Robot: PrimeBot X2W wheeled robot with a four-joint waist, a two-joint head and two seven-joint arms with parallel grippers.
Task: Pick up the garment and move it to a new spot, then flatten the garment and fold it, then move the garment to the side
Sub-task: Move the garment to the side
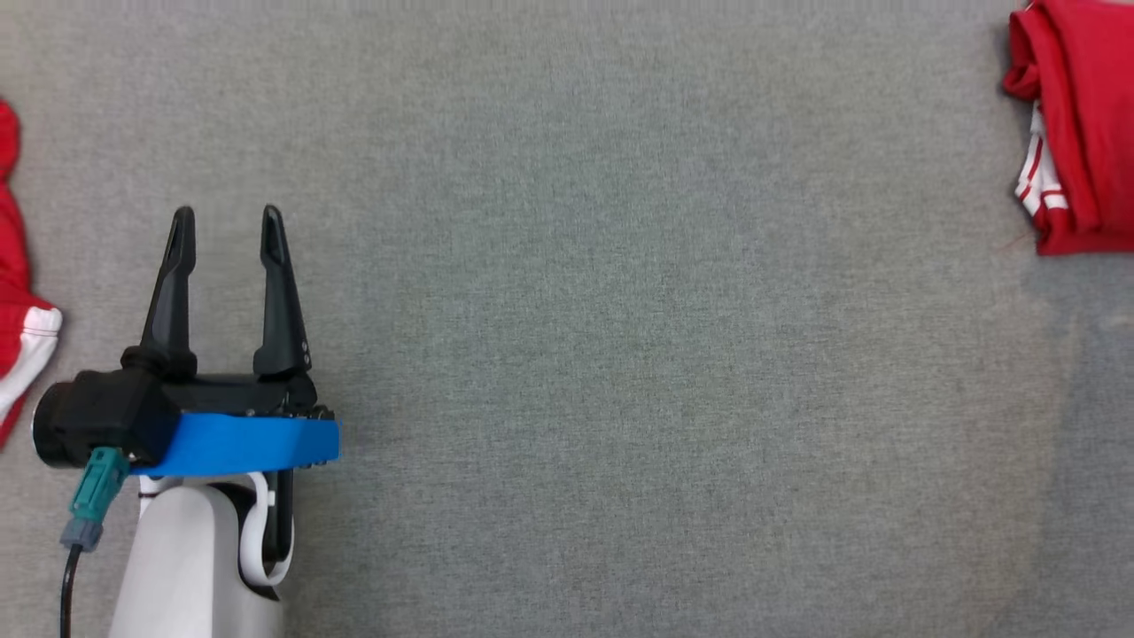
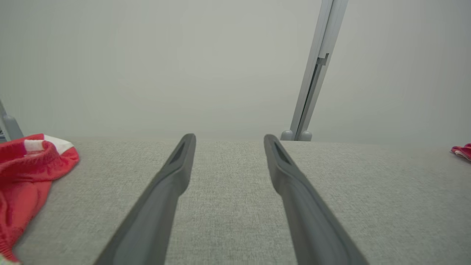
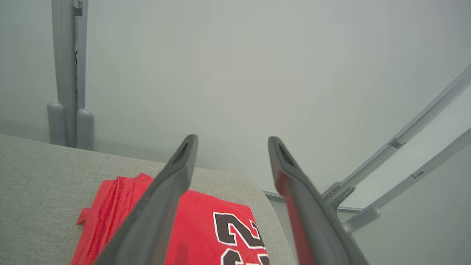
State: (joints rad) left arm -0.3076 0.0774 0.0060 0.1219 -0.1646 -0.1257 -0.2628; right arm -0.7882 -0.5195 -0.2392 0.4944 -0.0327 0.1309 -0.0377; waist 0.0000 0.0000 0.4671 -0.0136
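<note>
Grey woven cloth covered the tabletop [image 1: 620,354] on which both garments lay. The task's garment, a folded red jersey with black-and-white numerals [image 1: 1076,124], sat as a compact stack at the table's far right edge, near a rounded corner. That position was consistent with the final step of moving it to the side. The right gripper [image 3: 230,141] stood over it in the right wrist view, its two dark fingers spread apart with nothing between them. The jersey rested on the cloth beneath, gripped by neither finger; whether a fingertip touched the fabric could not be told. The left gripper [image 1: 227,217] hung at the lower left of the head view, fingers likewise parted and empty. It was well apart from the jersey, presumably placed clear because setting down a folded stack needed no second hold. A crumpled red garment with white trim [image 1: 18,337] lay at the table's left edge, near the left gripper but not touching it. Judged from this arrangement, folding was complete and the task stood at or near its end. Only withdrawal of the right arm appeared outstanding, and a snagging finger there could disturb the folds.
</note>
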